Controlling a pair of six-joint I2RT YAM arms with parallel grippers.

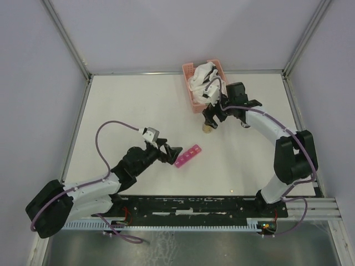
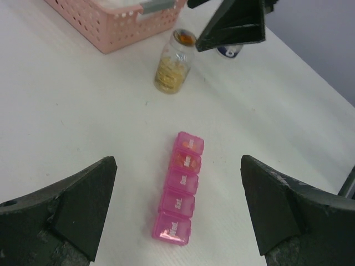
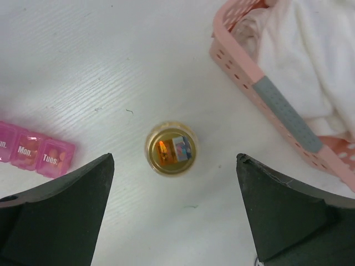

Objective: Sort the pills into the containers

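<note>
Right gripper [image 3: 174, 159], jaws apart, hovers over the upright jar [image 3: 171, 149] of pills [image 2: 171, 75] near the basket [image 3: 238, 69]; left gripper [image 2: 177, 160], likewise apart, faces the box [image 2: 180, 188]; an off-centre close could topple the jar.

Top external: we look down from high behind the near edge, far off, taking in the whole table [image 1: 138, 111].
Left wrist: we face forward and down, near the containers [image 2: 180, 188].
Right wrist: we look straight down, close over the jar [image 3: 171, 149].
Shared: jar and containers, all three.
</note>
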